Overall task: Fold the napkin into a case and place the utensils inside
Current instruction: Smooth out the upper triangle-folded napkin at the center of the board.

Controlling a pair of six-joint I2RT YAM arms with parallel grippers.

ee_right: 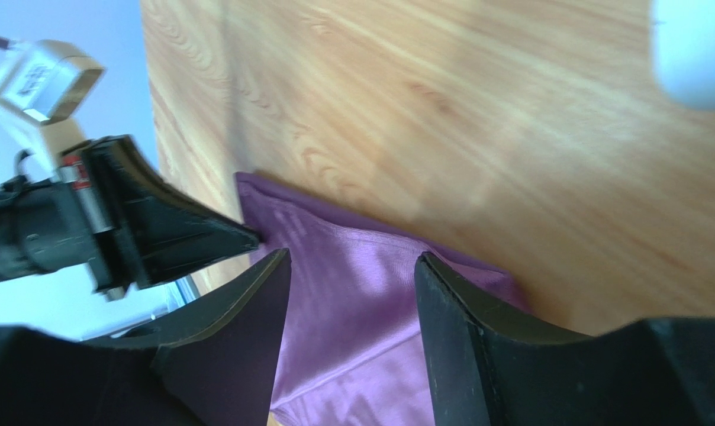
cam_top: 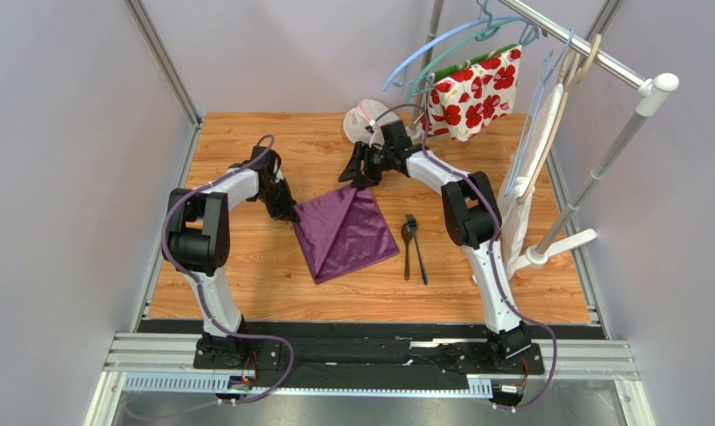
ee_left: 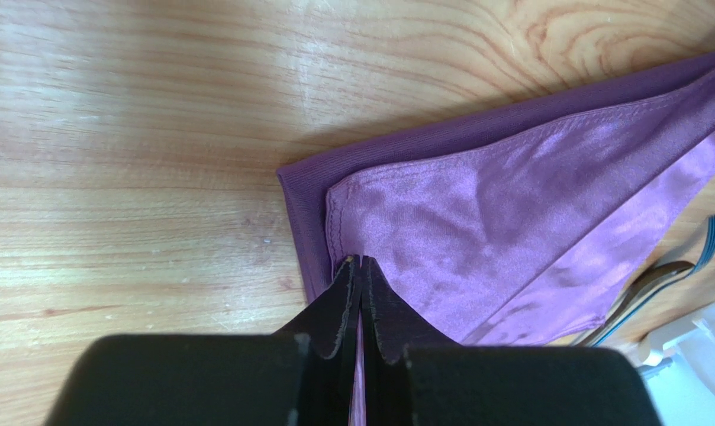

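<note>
The dark purple napkin point(cam_top: 345, 232) lies folded on the wooden table, with a shiny upper layer over a matte lower one point(ee_left: 512, 204). My left gripper point(cam_top: 290, 213) sits at its left corner, shut on the upper layer's edge point(ee_left: 361, 262); a sliver of purple shows between the jaws. My right gripper point(cam_top: 357, 176) hovers at the far corner, open, its fingers straddling the cloth point(ee_right: 352, 257) without pinching it. The two utensils point(cam_top: 413, 248) lie side by side just right of the napkin, spoon point(cam_top: 406, 235) on the left; their handles also show in the left wrist view point(ee_left: 663, 284).
A white mesh pouch point(cam_top: 365, 122) lies at the back behind my right gripper. A white cloth with red flowers point(cam_top: 473, 93) and several hangers hang from a clothes rack point(cam_top: 601, 177) on the right, whose white foot point(cam_top: 561, 247) rests on the table.
</note>
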